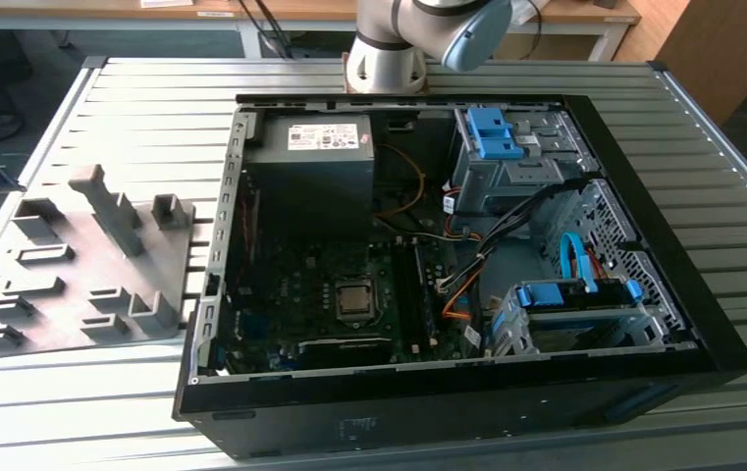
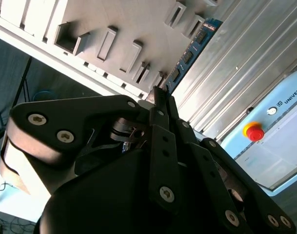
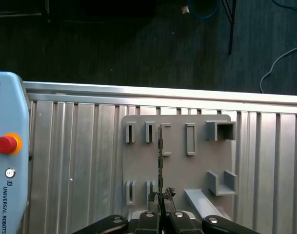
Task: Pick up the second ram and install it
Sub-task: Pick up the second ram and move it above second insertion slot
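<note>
**Over the grey tray (image 3: 197,170), second ram (image 3: 160,156) locked in the fingers (image 2: 163,131)**

On the exterior view's left, the tray sits flat on the ribbed counter (image 1: 478,74). In both wrist views the fingers are clamped on the middle of the ram, high above that tray. The strip's long axis runs out to both sides of the fingertips, roughly level over the tray, and its ends look clear of every pocket, with open air all round. On the exterior view's right lies the open computer case (image 1: 687,294), motherboard (image 1: 334,285) face-up. I'd judge the case walls and cables (image 1: 471,280) make it tight in there.
</note>
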{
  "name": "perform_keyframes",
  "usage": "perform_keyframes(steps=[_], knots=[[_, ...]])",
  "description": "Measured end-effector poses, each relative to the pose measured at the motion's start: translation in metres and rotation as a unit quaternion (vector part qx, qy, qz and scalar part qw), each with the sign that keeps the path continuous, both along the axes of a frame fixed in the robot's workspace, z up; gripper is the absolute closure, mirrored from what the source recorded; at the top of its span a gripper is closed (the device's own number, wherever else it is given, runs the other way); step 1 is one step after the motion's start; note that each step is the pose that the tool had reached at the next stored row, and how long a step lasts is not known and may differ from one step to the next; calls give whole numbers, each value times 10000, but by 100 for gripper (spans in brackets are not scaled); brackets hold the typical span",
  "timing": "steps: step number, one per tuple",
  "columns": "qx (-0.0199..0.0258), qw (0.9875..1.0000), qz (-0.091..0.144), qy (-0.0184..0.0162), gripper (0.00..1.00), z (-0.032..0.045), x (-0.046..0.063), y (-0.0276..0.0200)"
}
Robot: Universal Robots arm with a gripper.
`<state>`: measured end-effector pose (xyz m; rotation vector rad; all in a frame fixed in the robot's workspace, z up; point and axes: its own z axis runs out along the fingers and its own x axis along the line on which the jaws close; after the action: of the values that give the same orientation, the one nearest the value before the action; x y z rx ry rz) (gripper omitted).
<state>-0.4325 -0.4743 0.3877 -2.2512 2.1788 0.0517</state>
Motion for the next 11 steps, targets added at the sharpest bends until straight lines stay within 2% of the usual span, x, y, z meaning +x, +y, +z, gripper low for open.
perform_keyframes(steps=[3, 11], knots=[[1, 10000, 0, -1, 86, 54, -1, 0], [1, 10000, 0, 0, 86, 57, 0, 0]])
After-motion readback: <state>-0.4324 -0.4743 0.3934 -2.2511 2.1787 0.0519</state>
